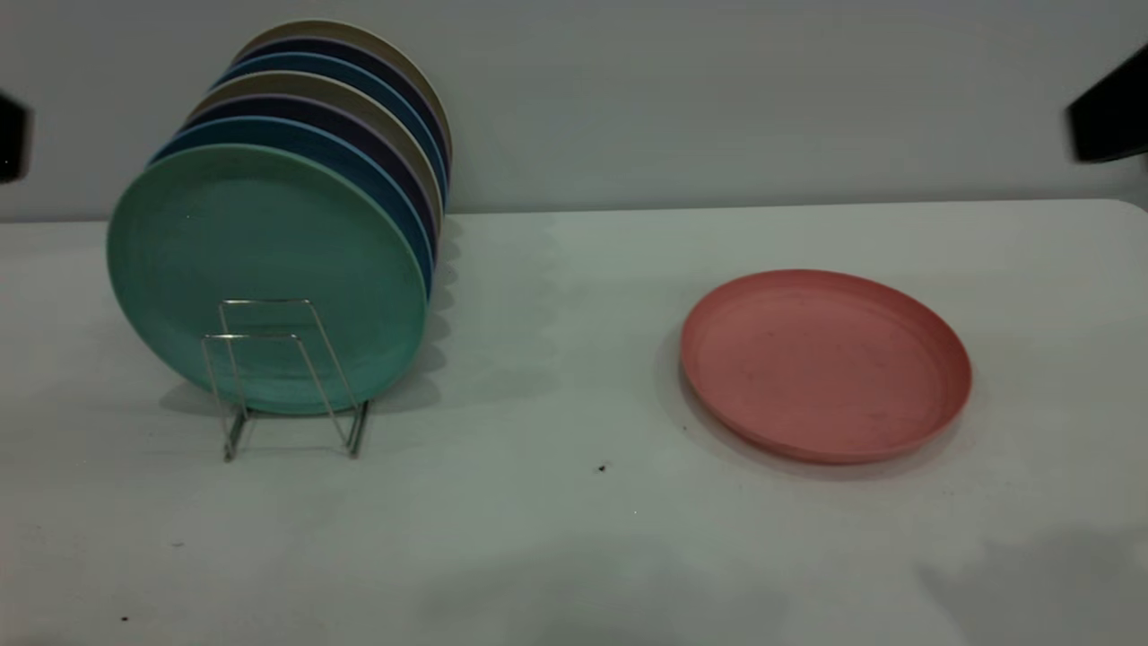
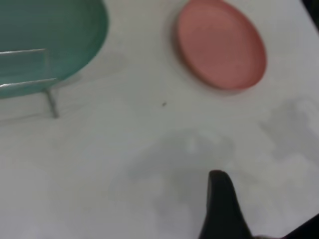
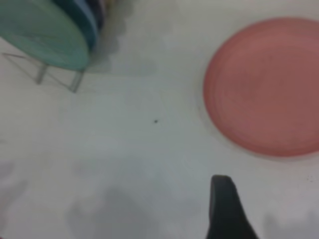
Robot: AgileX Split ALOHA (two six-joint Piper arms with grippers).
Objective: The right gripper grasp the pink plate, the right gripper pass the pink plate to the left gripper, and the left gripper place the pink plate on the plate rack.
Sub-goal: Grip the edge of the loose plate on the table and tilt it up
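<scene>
- One white table [image 1: 574, 556], wide and flat.
- Seven plates upright in one thin silver wire plate rack [image 1: 287, 377] at nine o'clock, mint-green plate [image 1: 265, 278] frontmost.
- One round salmon-pink plate [image 1: 825, 363] flat at three o'clock, untouched.
- Two black grippers, left gripper [image 1: 11, 139], right gripper [image 1: 1108, 112], at the edges; fingers: cannot tell.

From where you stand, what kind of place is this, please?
Probably a lab test bench made to look like a dish-drying spot: a bare white table, a wire plate rack loaded with coloured plates, and a pink plate lying flat apart from it.
</scene>
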